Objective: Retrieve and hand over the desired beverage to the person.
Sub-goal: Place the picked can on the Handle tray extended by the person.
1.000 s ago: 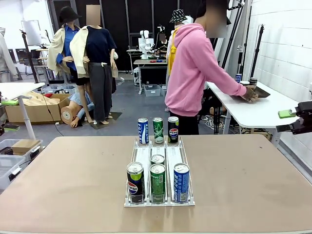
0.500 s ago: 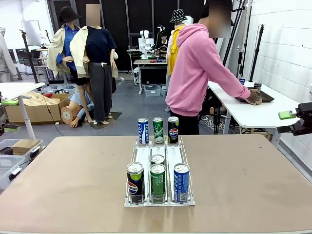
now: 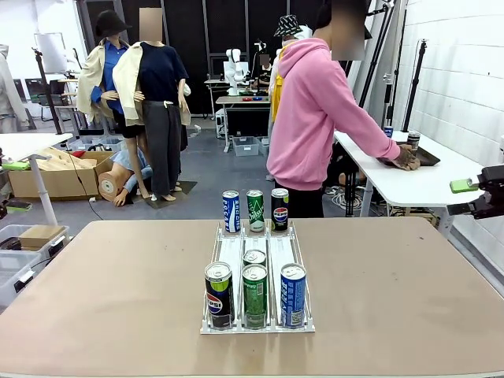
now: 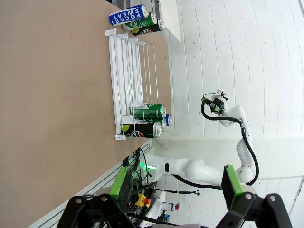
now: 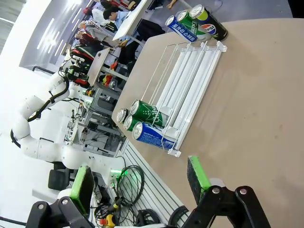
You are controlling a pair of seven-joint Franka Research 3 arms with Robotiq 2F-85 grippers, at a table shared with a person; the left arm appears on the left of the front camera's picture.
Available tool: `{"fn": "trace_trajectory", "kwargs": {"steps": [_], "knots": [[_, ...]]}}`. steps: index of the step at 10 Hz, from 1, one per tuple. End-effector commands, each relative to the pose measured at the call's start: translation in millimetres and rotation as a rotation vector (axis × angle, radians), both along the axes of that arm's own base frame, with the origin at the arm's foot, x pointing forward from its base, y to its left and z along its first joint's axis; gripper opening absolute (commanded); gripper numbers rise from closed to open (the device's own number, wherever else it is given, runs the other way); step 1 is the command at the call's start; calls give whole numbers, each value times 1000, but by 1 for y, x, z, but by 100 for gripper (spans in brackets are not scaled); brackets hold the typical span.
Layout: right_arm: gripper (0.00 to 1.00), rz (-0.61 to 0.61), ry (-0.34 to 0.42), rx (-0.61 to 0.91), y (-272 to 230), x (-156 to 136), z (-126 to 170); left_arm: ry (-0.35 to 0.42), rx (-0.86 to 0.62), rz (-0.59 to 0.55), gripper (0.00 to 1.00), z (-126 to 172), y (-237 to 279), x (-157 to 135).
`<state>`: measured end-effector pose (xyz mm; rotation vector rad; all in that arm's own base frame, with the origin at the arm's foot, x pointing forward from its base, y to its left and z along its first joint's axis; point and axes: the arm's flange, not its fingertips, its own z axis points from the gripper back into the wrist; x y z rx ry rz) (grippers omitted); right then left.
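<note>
Center of the front view: white wire can rack (image 3: 257, 272) on the tan surface (image 3: 118, 291), three lanes. Near end of the rack holds a black Pepsi can (image 3: 219, 294) at lower left, a green can (image 3: 254, 295) in the middle with a second green can (image 3: 254, 258) right behind it, and a blue can (image 3: 292, 294) at right. Just beyond the rack's far end stand three more upright cans in a row: blue Pocari Sweat can (image 3: 231, 211), green Sprite-type can (image 3: 255, 210) (label too small to confirm), black Pepsi can at far right (image 3: 279, 209).

Upper right of the front view: person (image 3: 319, 118) in pink hoodie, turned away from the surface, both hands on a dark flat object (image 3: 417, 156) on a white side table (image 3: 409, 177). Two small cans sit on that table near the hands.

Right edge of the front view: right end effector (image 3: 472, 197), green pad visible, off the surface and well apart from the rack. Right wrist view shows its fingers (image 5: 197, 173) spread wide, nothing between them; rack and cans in the upper middle of that frame.

Left wrist view, bottom of frame: left end effector (image 4: 175, 185) fingers spread wide, holding nothing. Rack in the upper left of that frame, well apart.
</note>
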<state>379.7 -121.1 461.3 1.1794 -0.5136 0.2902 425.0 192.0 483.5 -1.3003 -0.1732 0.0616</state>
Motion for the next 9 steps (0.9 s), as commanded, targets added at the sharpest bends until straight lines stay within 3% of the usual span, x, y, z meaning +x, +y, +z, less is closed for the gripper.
{"fn": "trace_trajectory", "kwargs": {"steps": [1,9], "knots": [[100,3,0,4,0,0,0,-6,1,1,100,2,0,-1],[100,3,0,4,0,0,0,-6,1,1,100,2,0,-1]]}}
